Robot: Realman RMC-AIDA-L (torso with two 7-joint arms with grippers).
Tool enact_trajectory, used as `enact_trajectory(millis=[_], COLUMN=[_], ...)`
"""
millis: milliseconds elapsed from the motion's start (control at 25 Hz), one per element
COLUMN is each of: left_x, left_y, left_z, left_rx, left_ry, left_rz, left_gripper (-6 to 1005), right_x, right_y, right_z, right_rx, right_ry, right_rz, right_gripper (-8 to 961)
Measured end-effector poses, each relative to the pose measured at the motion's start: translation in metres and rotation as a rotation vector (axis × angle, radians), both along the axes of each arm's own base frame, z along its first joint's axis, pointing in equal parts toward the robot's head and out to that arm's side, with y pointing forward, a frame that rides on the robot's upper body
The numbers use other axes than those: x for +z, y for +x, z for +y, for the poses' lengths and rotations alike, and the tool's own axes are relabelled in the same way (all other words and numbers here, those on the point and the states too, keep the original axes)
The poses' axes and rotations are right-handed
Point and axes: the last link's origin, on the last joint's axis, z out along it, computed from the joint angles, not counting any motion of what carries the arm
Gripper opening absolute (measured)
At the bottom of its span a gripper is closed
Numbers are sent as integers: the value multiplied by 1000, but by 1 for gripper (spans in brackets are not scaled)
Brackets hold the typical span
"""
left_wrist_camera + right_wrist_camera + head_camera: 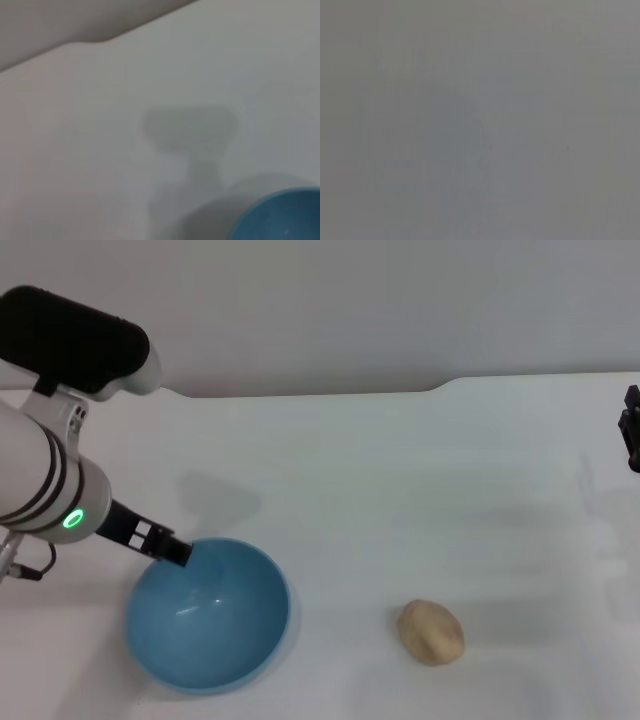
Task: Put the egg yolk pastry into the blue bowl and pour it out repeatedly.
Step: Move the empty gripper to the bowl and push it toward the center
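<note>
The blue bowl (208,615) is at the front left of the white table, empty, its opening tipped a little toward the right. My left gripper (172,549) reaches in from the left, and its dark fingers are open above the bowl's far-left rim. In the left wrist view only a slice of the blue bowl (280,216) shows. The egg yolk pastry (431,632), a pale tan lump, lies on the table to the right of the bowl, well apart from it. My right gripper (632,430) shows only as a dark part at the right edge.
The white table (400,490) runs back to a grey wall, with a raised step in its far edge (440,388). The right wrist view holds only a plain grey surface.
</note>
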Motion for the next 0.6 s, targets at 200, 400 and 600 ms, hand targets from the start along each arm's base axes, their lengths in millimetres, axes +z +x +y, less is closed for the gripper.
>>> enact_trajectory(millis=[200,400,600], left_x=[-7,-19,-30], left_y=[-8,-17,-24], left_z=[0,6,12], left_rx=[37,74,93], left_ry=[-35,-76,-104], left_rz=[23,61,93], left_gripper=[859,860,860], right_x=[0,0,0], right_y=[-1,-1,-2], right_z=[1,2,2], right_rx=[4,5,5], right_ry=[0,0,0], right_rz=[-1,-1,-1], right_gripper=[534,534,534])
